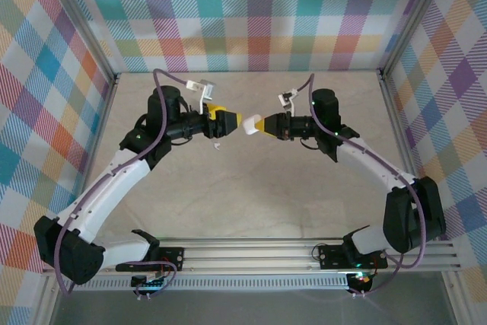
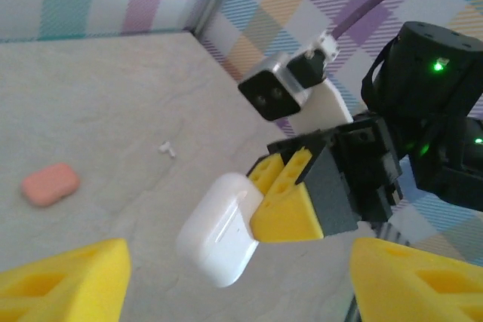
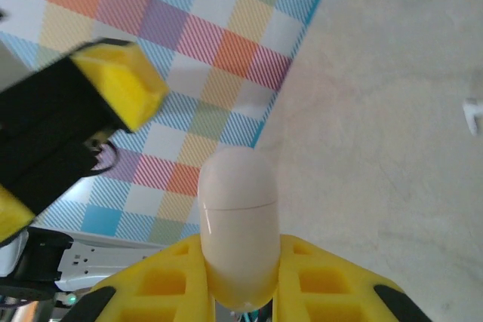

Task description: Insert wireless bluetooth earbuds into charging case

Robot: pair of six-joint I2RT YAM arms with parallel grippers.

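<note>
The wireless bluetooth earbuds are not in a case yet, as far as the views show. The one I can find, a tiny white plastic earbud (image 1: 217, 144), lies loose on the beige marbled table (image 1: 251, 203). It sits a little left of the middle and, from above, just nearward of the left gripper (image 1: 230, 120). I cannot make out the other buds.

The glossy white pebble-shaped charging case (image 2: 223, 228) is off the table, at the middle of the scene. The right gripper (image 2: 260, 201) is clamped on its lower end with its yellow fingers, and its rounded top points left toward the other arm. The right wrist view shows the seam between lid and body as a thin closed line, so I judge the lid is shut and nothing has gone in.

The left gripper faces the case from the left. Its yellow fingers stand wide apart with nothing between them, and they are near the case's free end but not gripping it.

A small salmon-pink rounded case (image 2: 50, 183) lies flat on the table, apart from the white earbud. It also looks closed. I cannot place it in the top view.

By my reading the task is at an early stage. One case is picked up and held out between the arms. Opening the lid, fetching each bud and seating it are all left to do, and the pink case is untouched.
</note>
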